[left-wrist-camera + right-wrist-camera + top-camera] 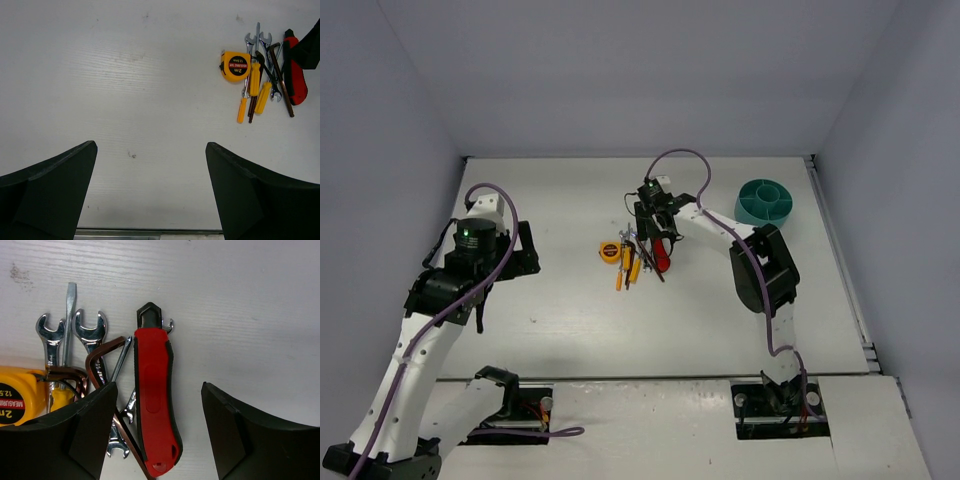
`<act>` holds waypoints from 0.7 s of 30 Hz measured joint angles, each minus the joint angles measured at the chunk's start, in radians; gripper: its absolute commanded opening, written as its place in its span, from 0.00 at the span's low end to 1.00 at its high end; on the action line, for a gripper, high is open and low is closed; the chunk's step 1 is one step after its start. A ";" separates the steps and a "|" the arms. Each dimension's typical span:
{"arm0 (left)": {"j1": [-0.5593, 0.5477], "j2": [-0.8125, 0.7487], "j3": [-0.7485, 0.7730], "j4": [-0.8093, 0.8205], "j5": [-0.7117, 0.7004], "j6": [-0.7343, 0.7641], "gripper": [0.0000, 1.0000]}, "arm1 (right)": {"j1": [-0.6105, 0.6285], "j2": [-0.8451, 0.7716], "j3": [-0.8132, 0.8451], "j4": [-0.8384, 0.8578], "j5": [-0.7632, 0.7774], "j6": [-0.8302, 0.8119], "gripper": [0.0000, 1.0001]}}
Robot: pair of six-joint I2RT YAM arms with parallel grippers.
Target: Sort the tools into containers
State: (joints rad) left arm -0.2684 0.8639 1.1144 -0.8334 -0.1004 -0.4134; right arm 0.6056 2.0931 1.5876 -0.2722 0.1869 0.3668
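Note:
The tools lie in a small pile at the table's middle. It holds a red-handled tool (155, 390), silver wrenches (91, 331), a dark L-shaped hex key (102, 351), orange-handled screwdrivers (255, 80) and a yellow tape measure (235, 65). My right gripper (159, 390) hangs low over the pile, open, its fingers straddling the red handle without touching it. The left finger (95, 415) covers part of the hex key and wrenches. The teal cup (766, 201) stands to the back right. My left gripper (150, 150) is open over bare table, left of the pile.
White walls close in the table on three sides. A raised edge (840, 260) runs along the right side. The arm bases (780, 400) sit at the near edge. In the left wrist view a metal strip (150, 232) marks the table's edge.

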 measured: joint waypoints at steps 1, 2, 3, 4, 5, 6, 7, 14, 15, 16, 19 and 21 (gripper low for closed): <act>0.000 0.000 -0.001 -0.001 0.002 0.000 0.88 | 0.000 0.009 0.002 -0.001 0.004 0.001 0.62; 0.000 0.000 -0.004 -0.001 0.006 -0.001 0.87 | 0.000 0.016 0.004 0.000 0.008 0.000 0.61; 0.000 0.000 -0.008 -0.001 0.007 -0.002 0.88 | 0.000 0.024 0.006 0.001 0.011 0.000 0.59; 0.000 -0.001 -0.014 -0.001 0.009 -0.003 0.88 | 0.000 0.032 0.008 0.000 0.015 0.001 0.59; 0.000 -0.001 -0.020 -0.003 0.011 -0.005 0.88 | 0.000 0.040 0.011 0.001 0.018 0.001 0.59; 0.000 -0.001 -0.026 -0.003 0.014 -0.007 0.88 | 0.000 0.047 0.013 0.000 0.021 0.000 0.58; 0.000 0.000 -0.032 -0.005 0.016 -0.010 0.88 | 0.000 0.055 0.017 0.000 0.022 0.000 0.56; 0.000 0.004 -0.036 -0.009 0.024 -0.015 0.88 | -0.002 0.086 0.052 0.000 0.023 -0.001 0.51; 0.000 0.004 -0.037 -0.008 0.026 -0.016 0.88 | -0.002 0.089 0.059 0.000 0.023 -0.001 0.50; 0.000 0.004 -0.041 -0.008 0.026 -0.018 0.88 | -0.002 0.093 0.066 0.001 0.023 -0.002 0.49; 0.000 0.004 -0.050 -0.009 0.027 -0.021 0.88 | -0.003 0.101 0.074 0.003 0.023 -0.003 0.45; 0.000 0.004 -0.055 -0.009 0.029 -0.024 0.88 | -0.005 0.107 0.074 0.003 0.023 -0.004 0.44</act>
State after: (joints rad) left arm -0.2684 0.8680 1.0592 -0.8421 -0.0715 -0.4377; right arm 0.6008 2.1998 1.6611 -0.2693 0.2096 0.3630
